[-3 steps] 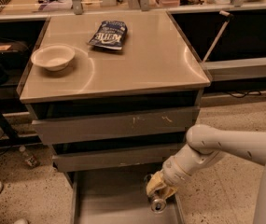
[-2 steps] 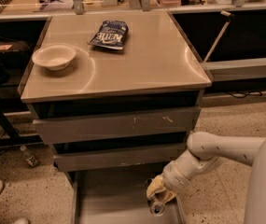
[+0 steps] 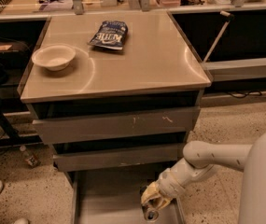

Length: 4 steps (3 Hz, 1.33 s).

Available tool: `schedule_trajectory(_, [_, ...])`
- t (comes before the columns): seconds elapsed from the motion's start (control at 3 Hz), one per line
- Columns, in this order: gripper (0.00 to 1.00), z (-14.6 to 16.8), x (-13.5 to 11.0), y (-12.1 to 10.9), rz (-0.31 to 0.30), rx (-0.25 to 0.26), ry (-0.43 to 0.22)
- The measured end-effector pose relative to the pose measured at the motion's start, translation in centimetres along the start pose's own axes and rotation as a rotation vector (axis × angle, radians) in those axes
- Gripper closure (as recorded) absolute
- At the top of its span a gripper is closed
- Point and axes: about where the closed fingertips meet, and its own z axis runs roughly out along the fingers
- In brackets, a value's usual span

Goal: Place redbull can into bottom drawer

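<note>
Over bottom drawer (image 3: 107, 195) | claw (image 3: 152, 203) clamped on redbull can (image 3: 150, 214) | bowl (image 3: 53, 56), chip bag (image 3: 108, 34) on cabinet top (image 3: 146, 64)

Yellowish gripper (image 3: 151, 204) at 6 o'clock; redbull can (image 3: 150, 214) shiny silver. Grey bottom drawer (image 3: 109, 197). Dark blue chip bag (image 3: 109, 34), 11 o'clock.

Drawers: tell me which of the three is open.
The bottom drawer: pulled out, grey floor showing, the gripper holding the redbull can over it. The top drawer and middle drawer show only closed fronts.
</note>
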Motion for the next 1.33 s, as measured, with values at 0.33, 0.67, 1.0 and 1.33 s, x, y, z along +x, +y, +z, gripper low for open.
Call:
schedule_trajectory(0.33, [1.0, 3.6, -0.7, 0.0, 0.019, -0.068, 0.02])
schedule_trajectory(0.67, [1.0, 5.6, -1.2, 0.1, 0.024, -0.104, 0.029])
schedule_trajectory(1.0, [1.0, 5.7, -1.2, 0.1, 0.025, -0.105, 0.031])
schedule_trajectory(1.33, [1.0, 6.8, -1.4, -0.2, 0.028, -0.127, 0.044])
